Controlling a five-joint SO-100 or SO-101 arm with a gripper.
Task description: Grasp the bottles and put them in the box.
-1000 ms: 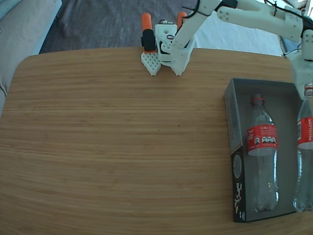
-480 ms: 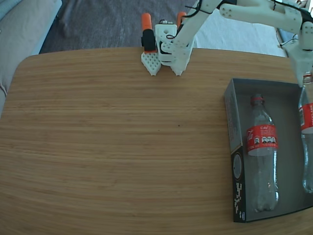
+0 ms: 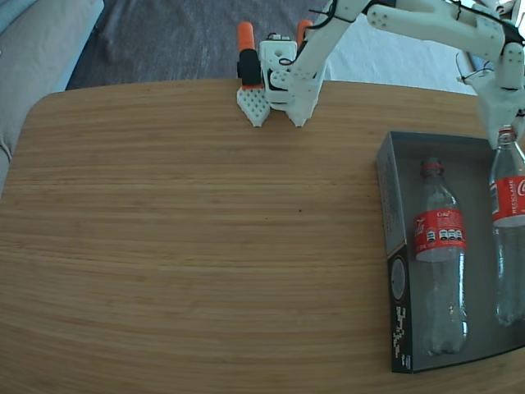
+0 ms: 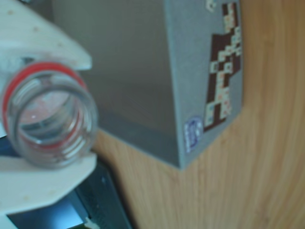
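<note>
The dark grey box (image 3: 395,246) sits at the right of the table in the fixed view. One clear bottle (image 3: 440,271) with a red label and red cap lies lengthwise in its left half. My gripper (image 3: 503,131) is shut on the neck of a second bottle (image 3: 509,246), whose body hangs over the box's right half near the picture's edge. In the wrist view, the white fingers (image 4: 45,45) clamp this bottle's neck (image 4: 50,119) from both sides, with a corner of the box (image 4: 200,81) beside it.
The arm's base (image 3: 275,78), white with orange parts, stands at the table's far edge. The wooden table (image 3: 197,246) spreads left of the box. A grey floor and a pale sofa edge lie beyond the table.
The held bottle has moved away from the table's front edge and slightly left, from the box's right rim to over its right half. The lying bottle has not moved.
</note>
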